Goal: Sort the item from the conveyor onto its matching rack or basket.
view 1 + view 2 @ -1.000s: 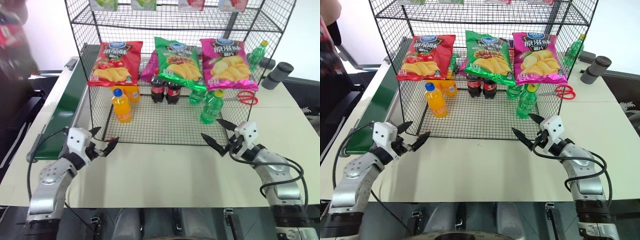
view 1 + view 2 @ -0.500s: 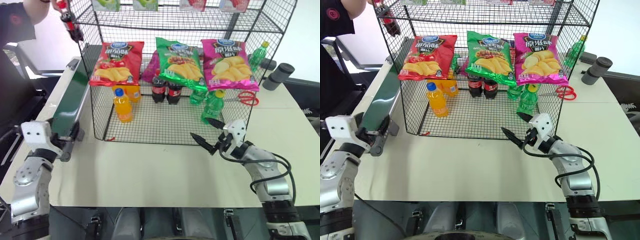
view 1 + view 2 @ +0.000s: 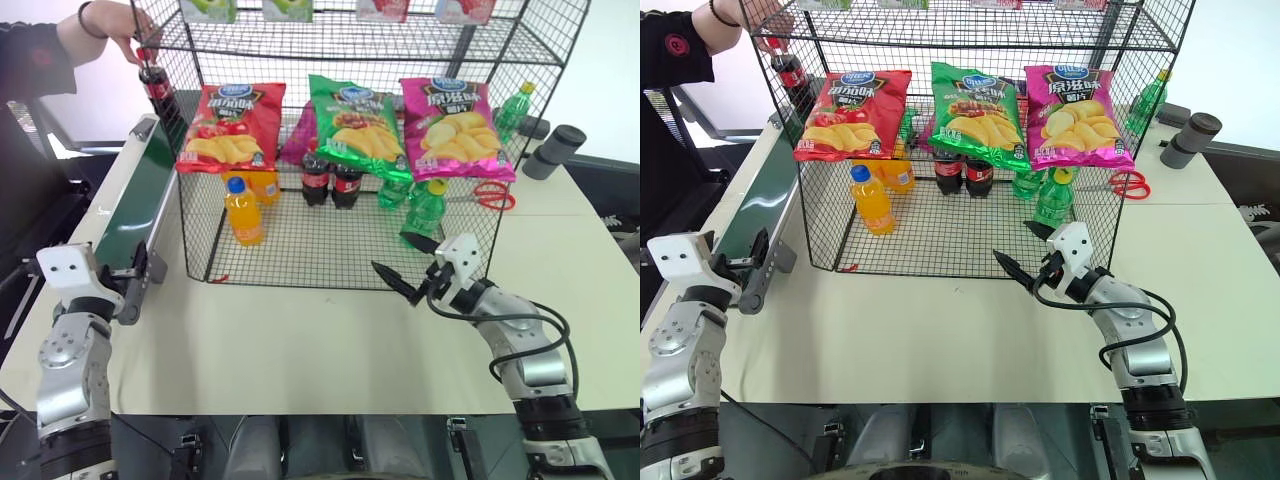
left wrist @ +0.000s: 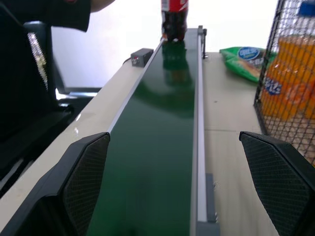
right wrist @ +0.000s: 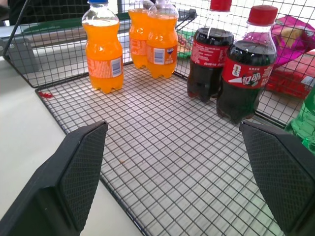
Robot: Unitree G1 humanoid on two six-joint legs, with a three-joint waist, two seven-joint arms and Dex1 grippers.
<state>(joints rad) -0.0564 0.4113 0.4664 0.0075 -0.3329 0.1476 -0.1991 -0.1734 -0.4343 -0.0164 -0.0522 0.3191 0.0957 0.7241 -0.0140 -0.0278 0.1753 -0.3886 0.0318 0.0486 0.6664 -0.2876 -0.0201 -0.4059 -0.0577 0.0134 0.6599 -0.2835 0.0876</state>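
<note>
Left eye view took in the black wire rack (image 3: 300, 262) on the table (image 3: 300, 345), with chip bags (image 3: 232, 127) hung on its front and orange (image 3: 243, 212), cola (image 3: 315, 178) and green bottles (image 3: 424, 212) inside. Beside it ran the green conveyor (image 3: 135, 215). A person's hand (image 3: 118, 28) held the cola bottle (image 3: 157, 84) at the belt's far end, well beyond the open left gripper (image 4: 177, 184). The right gripper (image 3: 405, 263), fingers spread, faced the rack's front edge.

conveyor (image 3: 140, 205) left of rack (image 3: 330, 255); cola bottle (image 3: 158, 88) at conveyor's far end
</note>
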